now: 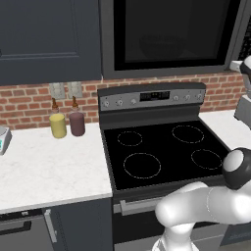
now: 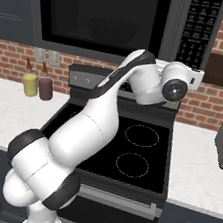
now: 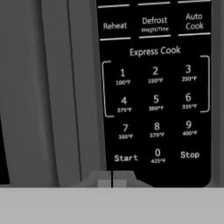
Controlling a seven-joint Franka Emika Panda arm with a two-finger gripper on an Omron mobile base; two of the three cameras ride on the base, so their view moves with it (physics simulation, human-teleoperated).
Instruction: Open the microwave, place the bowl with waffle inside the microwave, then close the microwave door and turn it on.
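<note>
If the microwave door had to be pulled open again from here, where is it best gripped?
Probably the door's long vertical grey handle, just left of the keypad. Come straight in from the front with the claw opened across the bar; its upright tubular shape suits a sideways pinch.

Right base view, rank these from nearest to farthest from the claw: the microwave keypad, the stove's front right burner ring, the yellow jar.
1. The microwave keypad, directly above the claw at upper right.
2. The front right burner ring, below and left of it on the stove.
3. The yellow jar, far left on the counter by the brick wall.
</note>
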